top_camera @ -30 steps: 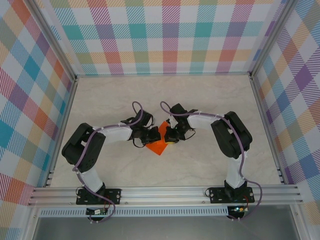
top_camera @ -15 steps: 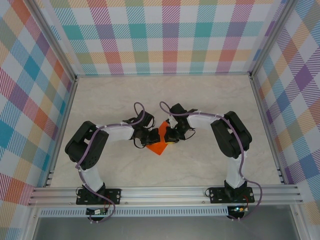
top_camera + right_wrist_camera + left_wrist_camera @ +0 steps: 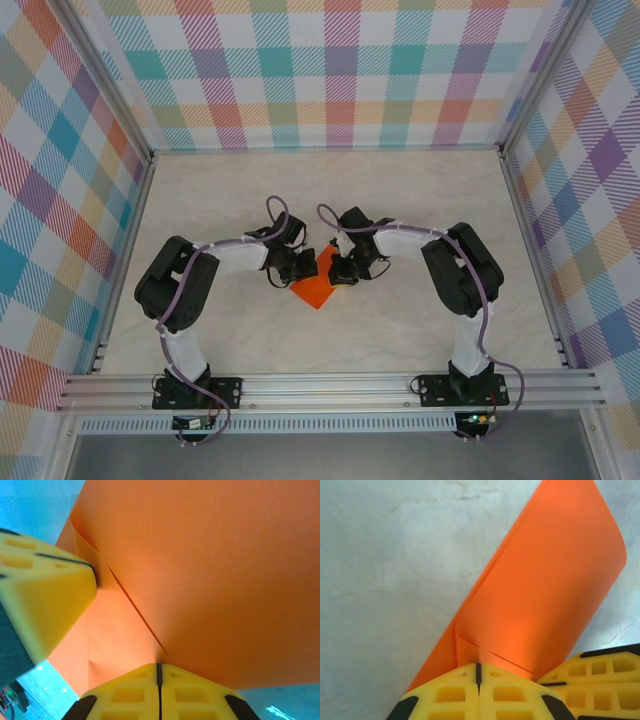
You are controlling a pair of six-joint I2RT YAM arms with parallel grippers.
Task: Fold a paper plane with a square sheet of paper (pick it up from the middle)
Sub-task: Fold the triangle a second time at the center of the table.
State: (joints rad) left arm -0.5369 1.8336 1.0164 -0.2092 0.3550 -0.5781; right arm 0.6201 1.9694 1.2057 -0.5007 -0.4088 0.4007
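Left pincer [image 3: 477, 667]: yellow fingers pressed together; pressing on top of the folded sheet [image 3: 545, 580]
Right pincer [image 3: 159, 666]: fingers pressed together; pinching the sheet where an upper layer meets a lower one; the left pincer's finger stands just beside it, touching the same paper
Sheet: bright orange, unmarked; partly folded, one layer curled over another in a soft bend; the left wrist view shows no sharp crease there
Sheet position: middle of the surface [image 3: 420, 210], between the two pincers; its near corner points toward the arm bases and appears to rest on the surface
Arms: both bent inward; wrists nearly meeting over the sheet
Surface: pale, marbled
Walls [image 3: 340, 80]: checked panels on three sides
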